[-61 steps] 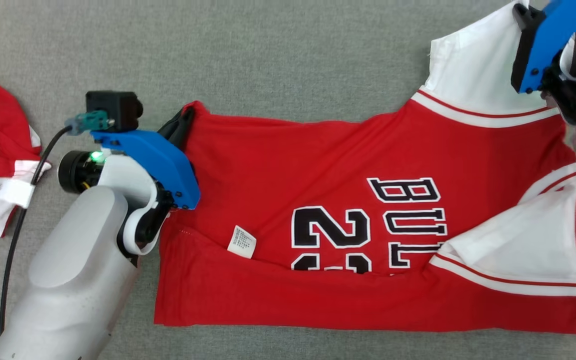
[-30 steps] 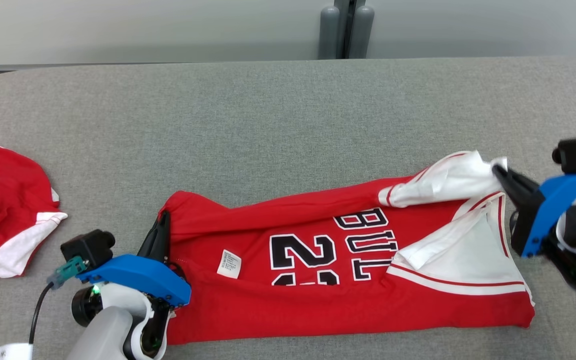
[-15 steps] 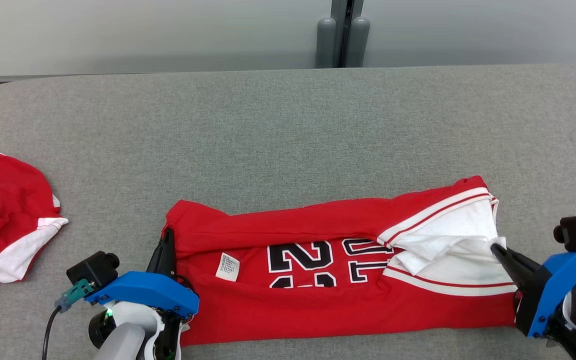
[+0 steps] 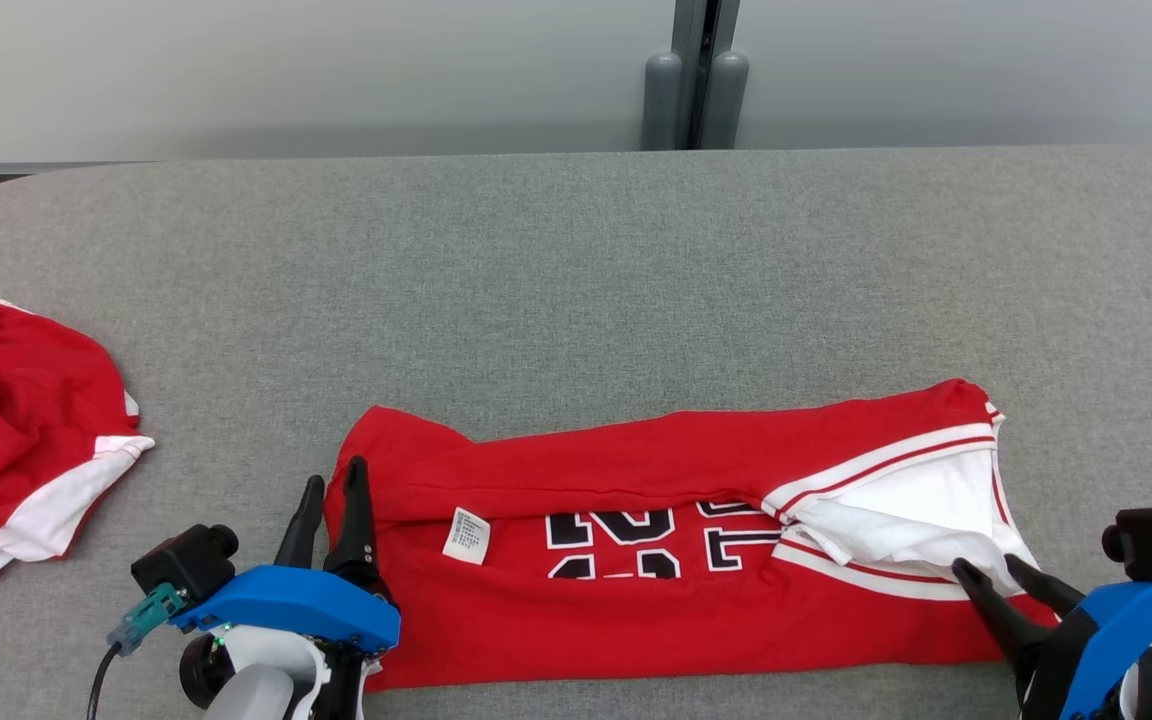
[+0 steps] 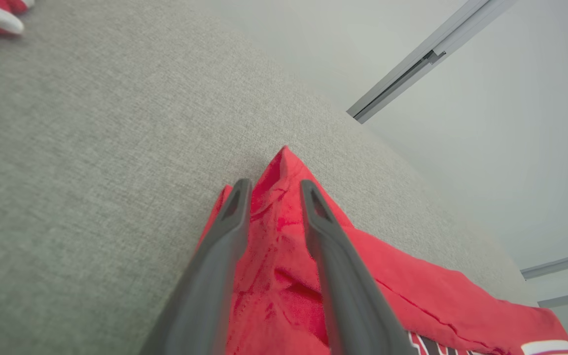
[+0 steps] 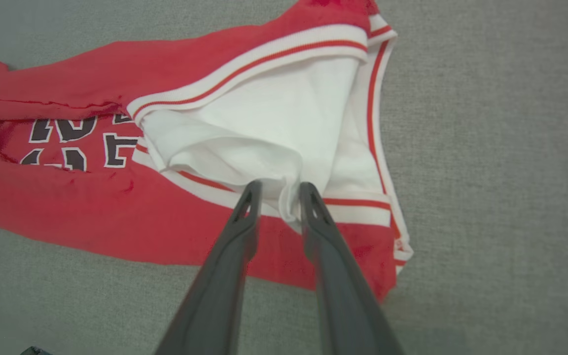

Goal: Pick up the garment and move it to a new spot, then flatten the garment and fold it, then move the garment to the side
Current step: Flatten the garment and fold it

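The garment (image 4: 636,465) is a red jersey with white trim and black lettering. It lies folded lengthwise into a long band near the front of the grey table (image 4: 576,280). My left gripper (image 4: 335,475) is at its left end. In the left wrist view its fingers (image 5: 237,207) stand apart, open, with the red cloth (image 5: 412,296) lying loose between and under them. My right gripper (image 4: 984,565) is at the right end, open. Its fingertips (image 6: 252,195) straddle a bunched fold of the white lining (image 6: 284,108) without pinching it.
A second red and white garment (image 4: 16,440) lies crumpled at the table's left edge, apart from the jersey. A pale wall with a grey post (image 4: 696,100) runs behind the table. Bare grey cloth surface stretches behind the jersey and to its right (image 6: 501,148).
The jersey's far edge has been brought over toward the front, covering most of the lettering. Both grippers, shut on the cloth before, have opened and let it go. The camera has also shifted.
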`<state>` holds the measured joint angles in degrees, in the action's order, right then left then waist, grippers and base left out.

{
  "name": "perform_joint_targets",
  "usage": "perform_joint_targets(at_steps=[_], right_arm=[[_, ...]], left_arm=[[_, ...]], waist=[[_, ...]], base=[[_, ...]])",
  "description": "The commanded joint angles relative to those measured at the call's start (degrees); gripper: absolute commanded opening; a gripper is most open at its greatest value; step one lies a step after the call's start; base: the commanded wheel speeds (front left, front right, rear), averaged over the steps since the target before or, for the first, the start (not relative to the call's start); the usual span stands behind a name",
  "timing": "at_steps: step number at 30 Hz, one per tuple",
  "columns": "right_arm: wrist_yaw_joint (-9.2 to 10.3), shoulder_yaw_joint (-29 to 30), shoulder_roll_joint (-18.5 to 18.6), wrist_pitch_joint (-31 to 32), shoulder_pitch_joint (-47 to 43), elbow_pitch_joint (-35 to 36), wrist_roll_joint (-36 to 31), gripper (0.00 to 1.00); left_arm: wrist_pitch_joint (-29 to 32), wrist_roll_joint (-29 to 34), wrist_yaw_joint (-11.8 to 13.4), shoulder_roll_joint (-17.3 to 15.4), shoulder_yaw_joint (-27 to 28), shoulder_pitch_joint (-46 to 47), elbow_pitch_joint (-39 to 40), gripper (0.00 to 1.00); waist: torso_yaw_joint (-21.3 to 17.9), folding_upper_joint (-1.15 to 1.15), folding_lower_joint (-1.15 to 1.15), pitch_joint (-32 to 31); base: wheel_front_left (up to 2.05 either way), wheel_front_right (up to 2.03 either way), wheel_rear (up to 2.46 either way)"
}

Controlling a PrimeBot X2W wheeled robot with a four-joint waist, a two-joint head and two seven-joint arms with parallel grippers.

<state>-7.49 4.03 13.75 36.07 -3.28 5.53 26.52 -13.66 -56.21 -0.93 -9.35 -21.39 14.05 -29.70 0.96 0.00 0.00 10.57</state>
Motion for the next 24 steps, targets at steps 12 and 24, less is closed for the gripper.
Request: perform_joint_targets(at_steps=[12, 24], right_arm=[[0.00, 5.1, -4.2, -6.1, 0.2, 1.1, -6.8, 1.00], [0.00, 9.1, -6.8, -6.1, 9.1, -10.3, -12.3, 1.00]], left_arm=[[-1.5, 18.7, -1.0, -3.7, 5.2, -2.3, 12.4, 1.00], [-1.6, 26.0, -1.3, -6.1, 6.8, -1.5, 11.2, 1.00]], waist=[[1.0, 0.00, 0.00, -2.5], [1.0, 0.00, 0.00, -2.9]], base=[[0.00, 0.00, 0.00], [0.00, 0.00, 0.00]])
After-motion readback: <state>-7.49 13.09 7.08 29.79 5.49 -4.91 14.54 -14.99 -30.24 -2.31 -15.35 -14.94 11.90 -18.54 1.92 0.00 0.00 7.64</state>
